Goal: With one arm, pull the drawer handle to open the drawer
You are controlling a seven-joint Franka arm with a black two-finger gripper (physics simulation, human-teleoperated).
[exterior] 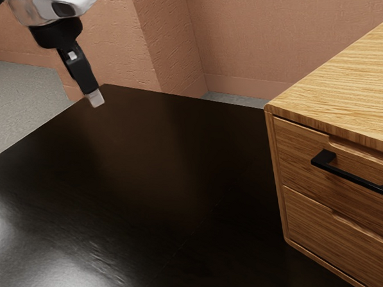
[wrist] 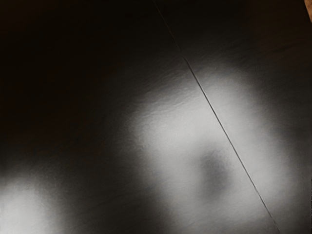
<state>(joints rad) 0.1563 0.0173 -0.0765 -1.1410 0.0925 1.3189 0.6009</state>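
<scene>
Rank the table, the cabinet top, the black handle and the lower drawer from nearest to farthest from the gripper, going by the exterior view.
From the gripper:
1. Table, beneath it.
2. Cabinet top, at the exterior view's right, its corner pointing toward the arm.
3. Black handle and the lower drawer under it, on the cabinet's front: too close to call.

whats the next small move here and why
Probably sweep the gripper toward the exterior view's right and lower, toward the black handle on the upper drawer: the gripper hangs far from it over the dark table, and the drawer looks shut.
</scene>
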